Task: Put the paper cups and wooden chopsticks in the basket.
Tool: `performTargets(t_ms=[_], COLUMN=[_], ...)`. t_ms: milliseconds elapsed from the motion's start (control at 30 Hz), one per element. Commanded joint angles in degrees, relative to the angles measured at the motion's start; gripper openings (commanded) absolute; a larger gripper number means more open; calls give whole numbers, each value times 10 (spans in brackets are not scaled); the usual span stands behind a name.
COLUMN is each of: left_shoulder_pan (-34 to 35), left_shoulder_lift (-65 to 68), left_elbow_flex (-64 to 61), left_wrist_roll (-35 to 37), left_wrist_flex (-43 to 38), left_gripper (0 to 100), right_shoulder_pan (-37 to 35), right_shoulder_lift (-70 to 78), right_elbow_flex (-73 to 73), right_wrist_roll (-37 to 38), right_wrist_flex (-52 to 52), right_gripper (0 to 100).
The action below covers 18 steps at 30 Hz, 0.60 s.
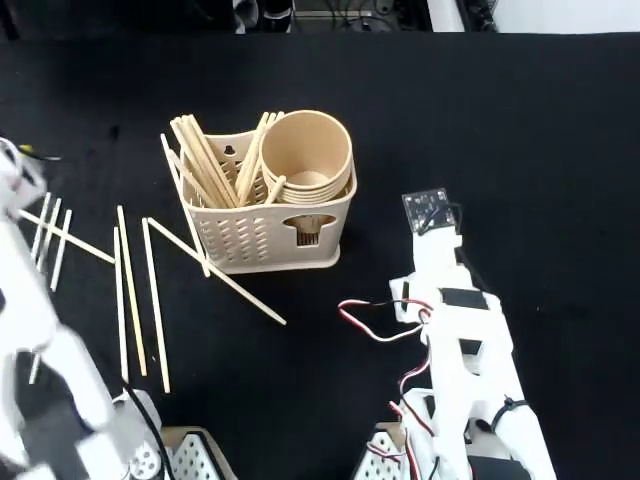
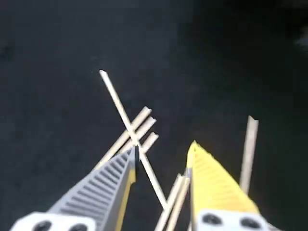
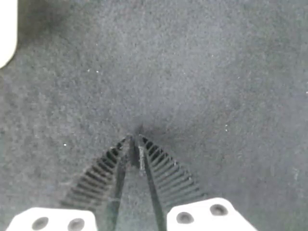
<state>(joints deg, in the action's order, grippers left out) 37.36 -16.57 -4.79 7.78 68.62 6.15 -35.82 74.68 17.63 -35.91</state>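
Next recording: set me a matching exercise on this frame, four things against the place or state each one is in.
Things:
1. paper cups
2. loose chopsticks
3. left gripper
4. right gripper

Places or states:
A. shut, over the table
B. open, above some of the loose chopsticks
C. stacked inside the basket
D. lying on the table beside the basket

Pairs: 1-C, 2-D, 3-B, 4-A

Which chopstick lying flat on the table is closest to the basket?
The long diagonal chopstick that passes the basket's near corner; the others lie farther left, away from it.
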Motion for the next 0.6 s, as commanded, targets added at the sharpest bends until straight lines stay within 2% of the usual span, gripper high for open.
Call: performTargets(t_ms=[0,167,467,567], left_shoulder_pan=[38,58,54,54], left_shoulder_lift=[164,375,703,787], left_elbow_flex=[108,268,600,717], left_wrist_roll=[3,3,7,7], left_wrist_flex=[2,15,117,173], left_gripper=[182,181,177,162], right_shoulder_pan=[-3,-3,-3,-3], right_shoulder_lift=[-2,-2,-2,-2], right_elbow_flex=[-6,-6,-6,-6], right_wrist_roll=[4,4,4,4], right_wrist_flex=[-3,-3,-3,-3], right_gripper=[12,12,12,12])
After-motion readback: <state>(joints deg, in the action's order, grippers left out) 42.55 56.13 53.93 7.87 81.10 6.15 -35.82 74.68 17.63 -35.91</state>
